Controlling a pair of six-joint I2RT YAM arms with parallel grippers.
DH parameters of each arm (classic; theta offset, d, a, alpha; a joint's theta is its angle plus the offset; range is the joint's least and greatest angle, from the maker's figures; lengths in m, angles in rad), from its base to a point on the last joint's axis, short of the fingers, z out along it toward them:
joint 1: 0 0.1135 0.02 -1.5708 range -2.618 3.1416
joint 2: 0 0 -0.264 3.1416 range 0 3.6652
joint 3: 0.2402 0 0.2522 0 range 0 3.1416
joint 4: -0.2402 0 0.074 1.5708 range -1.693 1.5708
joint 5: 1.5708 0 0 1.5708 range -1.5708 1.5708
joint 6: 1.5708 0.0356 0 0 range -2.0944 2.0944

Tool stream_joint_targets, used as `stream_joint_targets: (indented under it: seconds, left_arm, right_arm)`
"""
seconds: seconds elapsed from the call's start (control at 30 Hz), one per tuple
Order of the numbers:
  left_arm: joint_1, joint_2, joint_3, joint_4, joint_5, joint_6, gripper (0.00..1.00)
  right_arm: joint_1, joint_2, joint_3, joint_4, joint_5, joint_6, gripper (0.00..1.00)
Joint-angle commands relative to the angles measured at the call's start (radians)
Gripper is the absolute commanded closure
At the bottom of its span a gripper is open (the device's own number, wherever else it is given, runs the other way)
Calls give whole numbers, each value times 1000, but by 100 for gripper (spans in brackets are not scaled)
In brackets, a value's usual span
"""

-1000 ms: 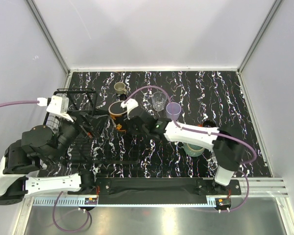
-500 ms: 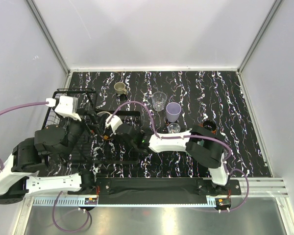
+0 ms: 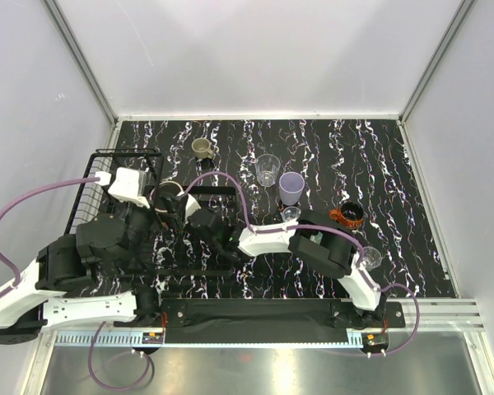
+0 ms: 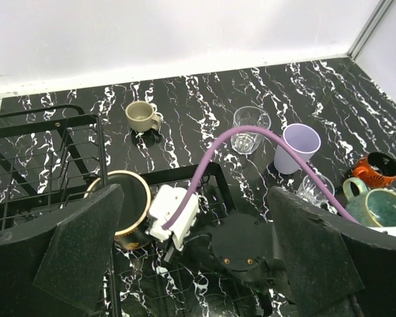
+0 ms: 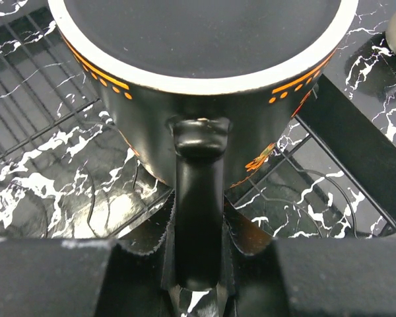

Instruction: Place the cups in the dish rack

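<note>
My right gripper is shut on the handle of the dark copper-rimmed mug. It holds the mug upright over the wires of the black dish rack. From above, the mug is at the rack's right part. I cannot tell whether the mug touches the wires. My left gripper is open and empty, just near of the mug. On the table stand an olive-beige mug, a clear glass, a lavender cup, a second glass and a red cup.
A teal mug sits right of the second glass and is mostly hidden under the right arm from above. Another clear glass stands near the right arm's base. The right arm's purple cable arches over the rack's right edge.
My right arm has carried the dark mug a little left over the rack. My left arm has turned a little, near the mug.
</note>
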Motion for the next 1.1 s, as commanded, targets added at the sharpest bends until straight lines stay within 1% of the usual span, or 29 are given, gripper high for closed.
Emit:
stream_joint_targets:
  seconds: [0.0, 0.2, 0.23, 0.3, 0.37, 0.47, 0.53, 0.6, 0.63, 0.67, 0.73, 0.77, 0.83, 0.87, 0.93, 0.97, 1.0, 1.03, 1.07]
  left_arm:
    - [-1, 6, -10, 101, -2, 66, 1]
    - [5, 75, 40, 135, 5, 154, 1]
    - [5, 79, 43, 142, 9, 158, 1]
    - [8, 93, 39, 158, 20, 160, 1]
    - [8, 104, 36, 149, 26, 152, 1]
    - [13, 132, 46, 118, 32, 125, 1]
    - [14, 141, 65, 92, 26, 111, 1]
    - [15, 139, 78, 87, 28, 106, 1]
    - [16, 127, 104, 64, 34, 126, 1]
    - [16, 127, 121, 64, 34, 126, 1]
    - [16, 130, 158, 15, 20, 125, 1]
    - [16, 132, 190, 3, 15, 122, 1]
    - [18, 130, 213, -23, 9, 106, 1]
    - [18, 127, 224, -29, 12, 99, 1]
    - [18, 113, 226, -39, 47, 73, 1]
    - [18, 106, 220, -40, 55, 54, 1]
    - [18, 96, 211, -29, 84, 40, 1]
    - [18, 83, 197, -19, 106, 24, 1]
    - [18, 83, 174, -10, 124, 13, 1]
  right_arm:
    - [-24, -24, 101, 213, 26, 24, 100]
    - [-36, -33, 57, 208, -12, 61, 100]
    - [-36, -33, 52, 203, -20, 61, 97]
    - [-36, -38, 35, 188, -32, 94, 90]
    - [-36, -44, 21, 183, -34, 108, 80]
    - [-36, -59, -2, 171, -70, 133, 56]
    - [-36, -70, -13, 160, -92, 147, 51]
    - [-35, -85, -25, 150, -110, 167, 41]
    - [-33, -132, -48, 101, -94, 223, 29]
    - [-33, -152, -48, 78, -93, 223, 24]
    - [-31, -195, -46, -5, -60, 303, 23]
    - [-33, -240, -43, -105, -51, 327, 21]
    - [-31, -284, -52, -206, -20, 399, 20]
    - [-31, -330, -65, -278, -9, 426, 16]
    - [-31, -370, -85, -356, 21, 484, 14]
    - [-30, -404, -89, -464, 34, 505, 11]
    - [-31, -416, -88, -519, 46, 525, 6]
    - [-31, -426, -70, -633, 75, 571, 5]
    - [-31, -439, -56, -693, 95, 591, 4]
